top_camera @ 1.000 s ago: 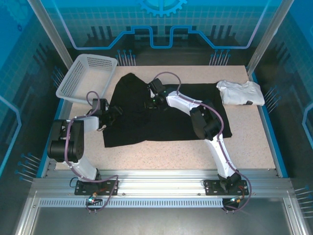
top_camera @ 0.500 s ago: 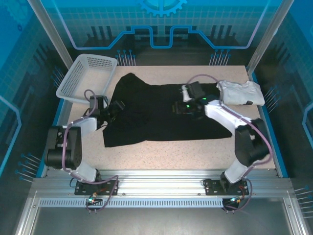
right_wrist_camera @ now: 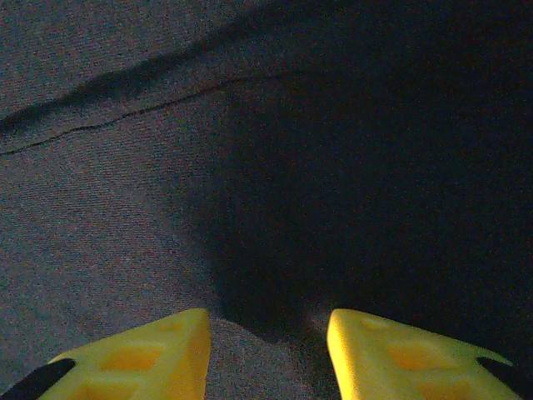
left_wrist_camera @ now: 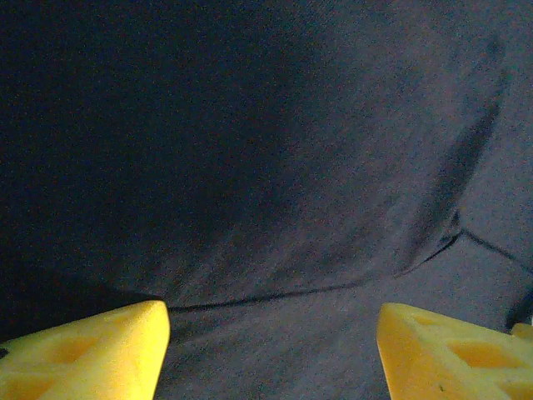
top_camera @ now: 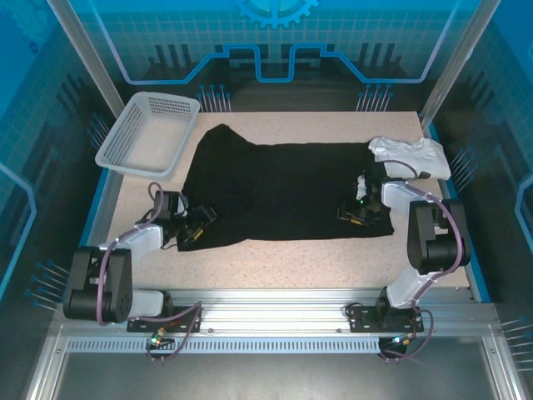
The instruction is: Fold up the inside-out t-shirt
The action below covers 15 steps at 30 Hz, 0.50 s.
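The inside-out t-shirt [top_camera: 275, 187] lies spread flat and black across the middle of the table. My left gripper [top_camera: 200, 227] rests low over its near left corner. In the left wrist view its yellow fingers [left_wrist_camera: 83, 350] stand wide apart, open [left_wrist_camera: 271, 358] over smooth dark cloth [left_wrist_camera: 266, 167] with one thin crease. My right gripper [top_camera: 350, 214] sits over the shirt's near right part. Seen from the right wrist, it stands open [right_wrist_camera: 268, 354] with the fingertips [right_wrist_camera: 400, 354] a moderate gap apart above the cloth [right_wrist_camera: 125, 208], a seam line running across the top.
A white plastic basket [top_camera: 148, 132] stands at the back left, beside the shirt's shoulder. A folded white garment [top_camera: 412, 157] lies at the back right, touching the shirt's right edge. Bare tabletop [top_camera: 283, 262] runs along the near side.
The right gripper swept from the shirt's middle out to its near right part and its jaws opened wider. The left gripper slid toward the near left corner. The shirt lies as flat as before.
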Motion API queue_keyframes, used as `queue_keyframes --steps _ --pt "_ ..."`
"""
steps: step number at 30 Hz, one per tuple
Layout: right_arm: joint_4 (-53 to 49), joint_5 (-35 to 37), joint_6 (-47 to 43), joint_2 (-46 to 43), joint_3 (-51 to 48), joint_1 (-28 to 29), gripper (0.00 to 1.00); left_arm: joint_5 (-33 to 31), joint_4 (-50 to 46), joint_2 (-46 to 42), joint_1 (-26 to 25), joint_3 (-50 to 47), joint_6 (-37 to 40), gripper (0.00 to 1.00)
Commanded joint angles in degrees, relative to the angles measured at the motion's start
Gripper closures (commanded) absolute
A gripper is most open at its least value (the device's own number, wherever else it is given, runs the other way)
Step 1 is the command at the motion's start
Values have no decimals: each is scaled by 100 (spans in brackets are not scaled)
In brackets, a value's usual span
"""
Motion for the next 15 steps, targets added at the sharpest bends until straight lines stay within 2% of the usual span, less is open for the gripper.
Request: queue_keyframes --steps 1,6,11,13,15 --pt "-627 -265 183 -219 -629 -30 57 -204 -778 -451 16 -375 49 32" --pt "-858 -327 397 -959 -1280 -17 57 -307 -1450 -1748 43 -1095 -516 32" --pt "-992 8 1057 -2276 -1720 114 57 -682 -2623 -3763 51 -1363 -993 31" --pt "-866 235 1112 -2830 -1635 117 56 -894 -2378 -4065 69 -1295 -1083 31" --pt "-547 436 1032 -3102 -1404 140 53 -1111 -1696 -3797 69 -1101 -1023 31"
